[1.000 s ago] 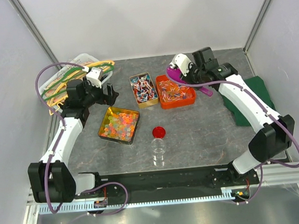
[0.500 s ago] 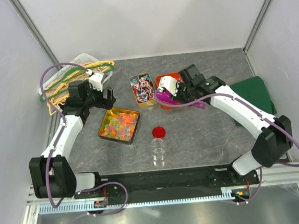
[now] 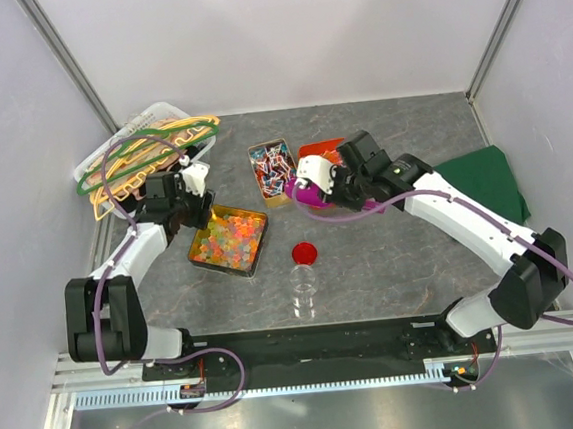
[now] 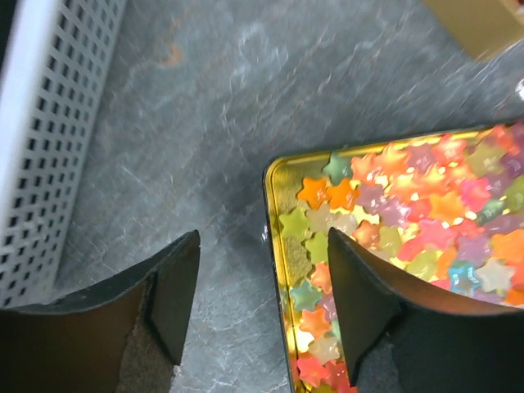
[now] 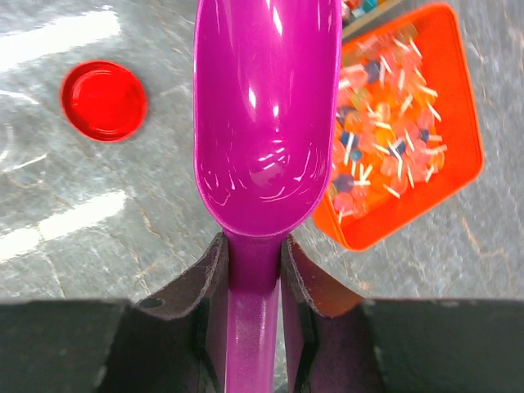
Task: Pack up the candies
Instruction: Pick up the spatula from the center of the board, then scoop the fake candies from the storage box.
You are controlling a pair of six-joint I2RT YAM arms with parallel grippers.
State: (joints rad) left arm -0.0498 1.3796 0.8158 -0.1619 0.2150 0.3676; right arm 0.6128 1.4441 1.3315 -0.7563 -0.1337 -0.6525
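Note:
Pastel star-shaped candies (image 3: pixel 230 237) (image 4: pixel 409 221) fill a square gold tin (image 4: pixel 273 246). More candies lie in a second gold tin (image 3: pixel 271 169) and lollipops in an orange tray (image 5: pixel 446 155) (image 3: pixel 323 149). My left gripper (image 3: pixel 193 205) (image 4: pixel 262 303) is open and straddles the square tin's left wall, one finger (image 4: pixel 176 286) over the table and the other over the candies. My right gripper (image 3: pixel 322 183) (image 5: pixel 254 254) is shut on the handle of the purple scoop (image 3: pixel 305 195) (image 5: pixel 266 115). The scoop's bowl is empty and hangs beside the orange tray.
A round red lid (image 3: pixel 305 252) (image 5: pixel 104 100) lies on the table, with a clear jar (image 3: pixel 304 291) just in front of it. A white perforated basket (image 3: pixel 126 153) (image 4: pixel 49 147) of coloured hangers stands at the back left. A green cloth (image 3: pixel 484 172) lies on the right.
The right arm has carried the scoop left and forward, off the orange tray. The left gripper has come down to the square tin's corner and its jaws have narrowed.

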